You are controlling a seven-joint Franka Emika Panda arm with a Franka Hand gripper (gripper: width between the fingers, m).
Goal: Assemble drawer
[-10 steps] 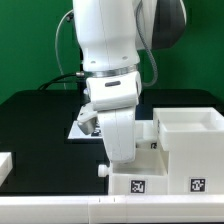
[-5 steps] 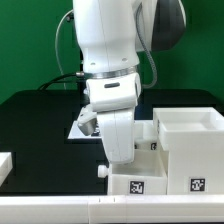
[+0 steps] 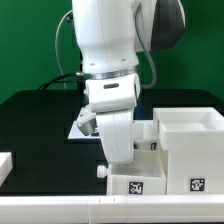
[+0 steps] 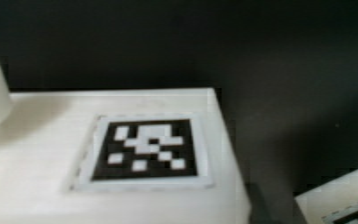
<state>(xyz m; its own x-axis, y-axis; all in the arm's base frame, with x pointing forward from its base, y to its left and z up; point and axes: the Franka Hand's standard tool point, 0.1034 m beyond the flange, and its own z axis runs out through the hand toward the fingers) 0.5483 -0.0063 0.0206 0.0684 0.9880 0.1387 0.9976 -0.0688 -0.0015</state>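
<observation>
**Arm stands low over the white tray**

The robot arm (image 3: pixel 110 50) fills the middle of the exterior view, its wrist pointed straight down so the claw (image 3: pixel 120 158) meets the drawer parts from above. That suits parts that lie flat and must be gripped by a wall.

The big box-shaped housing (image 3: pixel 190 140) sits on the black surface (image 3: pixel 40 130) at the exterior view's right, open side up. This probably leaves it ready to take a tray.

Just left of it lies a white tray (image 3: pixel 160 185), tags facing the camera. The claw comes down right beside its near corner.

The arm's fingers are nearly shut, most likely closed on something.

Behind the arm the marker board (image 3: pixel 78 130) lies flat. A further white piece (image 3: pixel 5 162) rests well apart, at the exterior view's left edge.

A small knob (image 3: pixel 101 171) sticks out at the tray's end.

The wrist view shows one black-and-white tag (image 4: pixel 149 150) on a white face, close beneath the camera, which suggests the claw is lined up on that part.
</observation>
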